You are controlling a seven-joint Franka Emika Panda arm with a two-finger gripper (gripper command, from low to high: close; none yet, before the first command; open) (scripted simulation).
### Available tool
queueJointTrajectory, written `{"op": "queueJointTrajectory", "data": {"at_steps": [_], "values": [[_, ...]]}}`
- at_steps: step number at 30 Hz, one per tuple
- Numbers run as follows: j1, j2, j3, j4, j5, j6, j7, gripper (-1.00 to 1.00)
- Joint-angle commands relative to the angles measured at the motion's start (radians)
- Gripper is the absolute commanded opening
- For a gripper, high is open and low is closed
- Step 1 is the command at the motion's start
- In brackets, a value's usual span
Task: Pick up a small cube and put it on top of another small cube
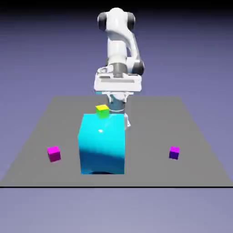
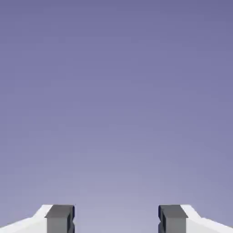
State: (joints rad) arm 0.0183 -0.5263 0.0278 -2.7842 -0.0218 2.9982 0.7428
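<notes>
The grey tabletop [image 1: 148, 170] bears a purple cube [image 1: 174, 153] and a magenta cube [image 1: 54, 154].

The exterior view faces the arm from above; the hand view meets backdrop.

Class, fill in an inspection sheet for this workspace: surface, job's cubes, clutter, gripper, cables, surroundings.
Surface: flat grey tabletop
Job's things: small dark purple cube, exterior view's right; small magenta-pink cube, exterior view's left; not stacked
Clutter: large glossy cyan block; small yellow-green cube at its upper edge, on or behind it unclear
Gripper: two-finger gripper open, nothing between fingertips
Cables: nothing seen
Surroundings: plain blue-violet backdrop
</notes>
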Motion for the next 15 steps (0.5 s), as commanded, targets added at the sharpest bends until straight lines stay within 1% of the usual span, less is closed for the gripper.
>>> {"op": "queueJointTrajectory", "data": {"at_steps": [1,15], "values": [[0.005,0.036,0.023,0.021,-0.018,-0.032,0.001,0.0],[0.078,0.544,0.346,0.321,-0.271,-0.483,0.022,0.0]]}}
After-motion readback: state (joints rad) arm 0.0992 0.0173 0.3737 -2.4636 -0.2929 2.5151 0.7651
